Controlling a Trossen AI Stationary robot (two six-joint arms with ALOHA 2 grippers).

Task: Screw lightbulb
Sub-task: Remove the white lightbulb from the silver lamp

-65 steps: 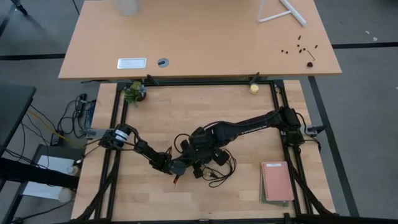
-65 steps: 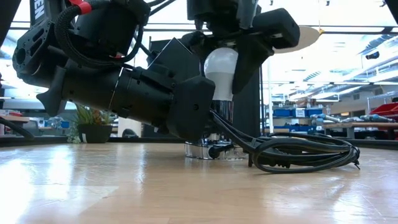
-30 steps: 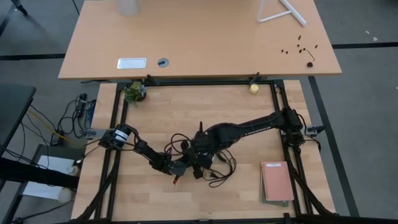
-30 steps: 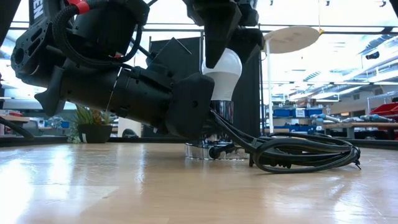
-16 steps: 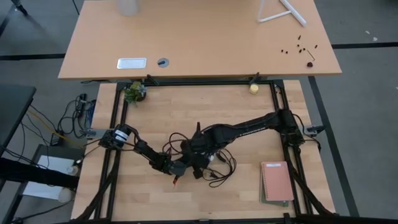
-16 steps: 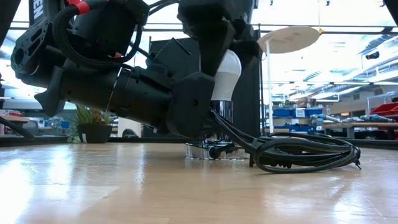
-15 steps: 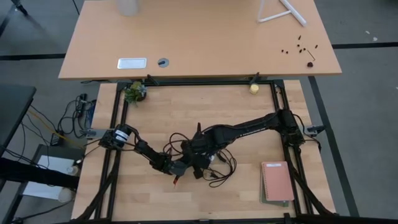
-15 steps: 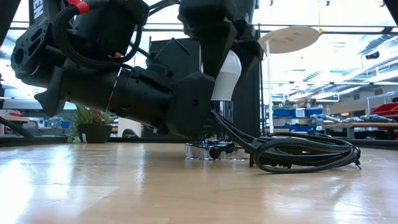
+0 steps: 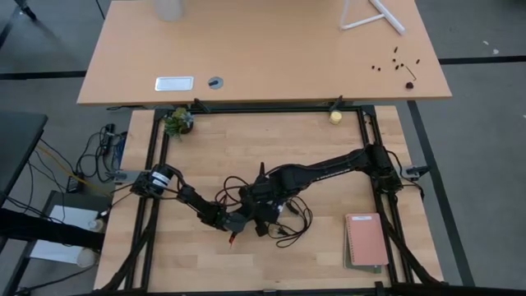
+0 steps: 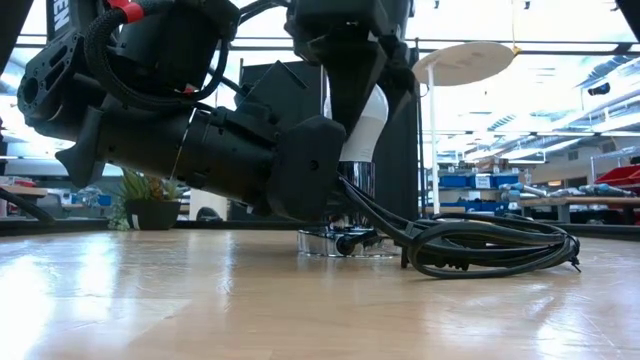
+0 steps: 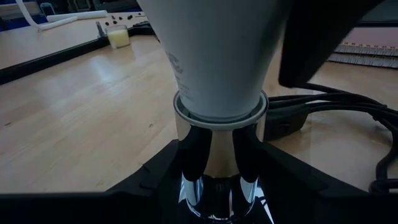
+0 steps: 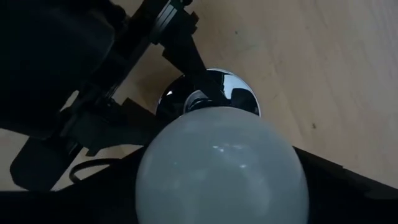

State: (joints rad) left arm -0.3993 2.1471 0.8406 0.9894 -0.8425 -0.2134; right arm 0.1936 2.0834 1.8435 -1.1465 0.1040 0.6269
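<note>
White lightbulb stands upright at table centre, dome up, base down in the chrome socket. Right gripper, reaching in from three o'clock, is closing around its dome from above; left gripper, stretched low from nine o'clock, clamps the socket.

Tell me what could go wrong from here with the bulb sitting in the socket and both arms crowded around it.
The right end effector is closing around the lightbulb, which could tilt over the chrome socket; turning it that way could cross-thread it. The left end effector holds the socket's neck close under the bulb, so the two arms may collide. The black cord lies coiled right beside the base and might snag.
</note>
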